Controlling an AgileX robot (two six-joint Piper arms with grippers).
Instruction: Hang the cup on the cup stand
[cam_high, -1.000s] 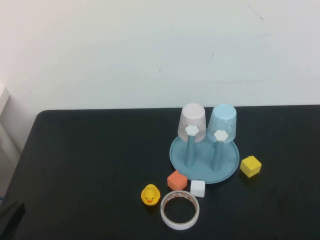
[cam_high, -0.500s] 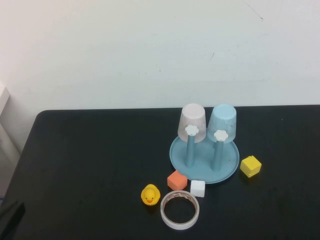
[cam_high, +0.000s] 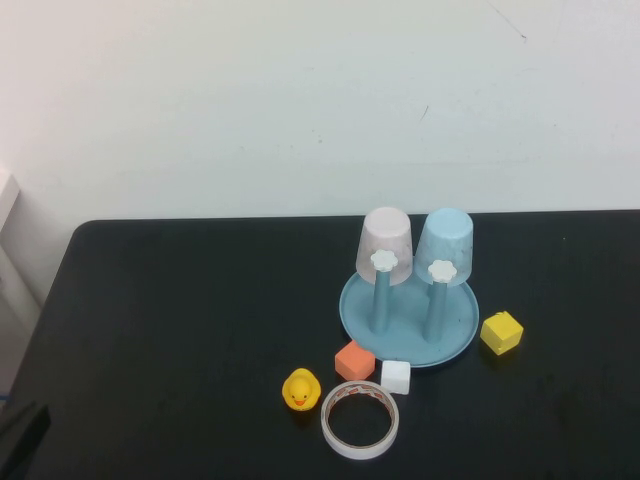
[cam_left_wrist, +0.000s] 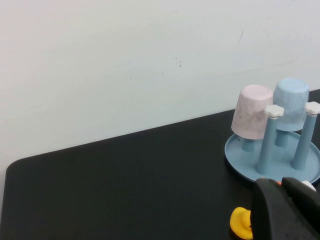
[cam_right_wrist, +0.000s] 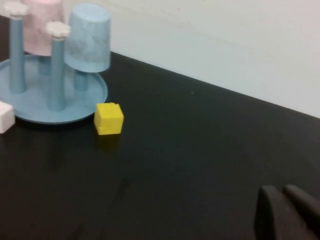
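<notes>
The light blue cup (cam_high: 446, 245) hangs upside down on a back peg of the cup stand (cam_high: 452, 343), a round teal dish with flower-topped pegs; the cup (cam_left_wrist: 292, 102) (cam_right_wrist: 89, 37) shows in both wrist views. A pale pink cup (cam_high: 385, 245) hangs beside it. My left gripper (cam_left_wrist: 281, 186) is shut and empty, raised above the table's near left corner, well away from the stand (cam_left_wrist: 240, 165). My right gripper (cam_right_wrist: 281, 192) is shut and empty, off to the right of the stand (cam_right_wrist: 90, 105); it is out of the high view.
In front of the stand lie an orange cube (cam_high: 354, 360), a white cube (cam_high: 396, 376), a yellow duck (cam_high: 300, 390) and a tape roll (cam_high: 360, 419). A yellow cube (cam_high: 501, 332) sits to the stand's right. The black table ends near a white wall behind.
</notes>
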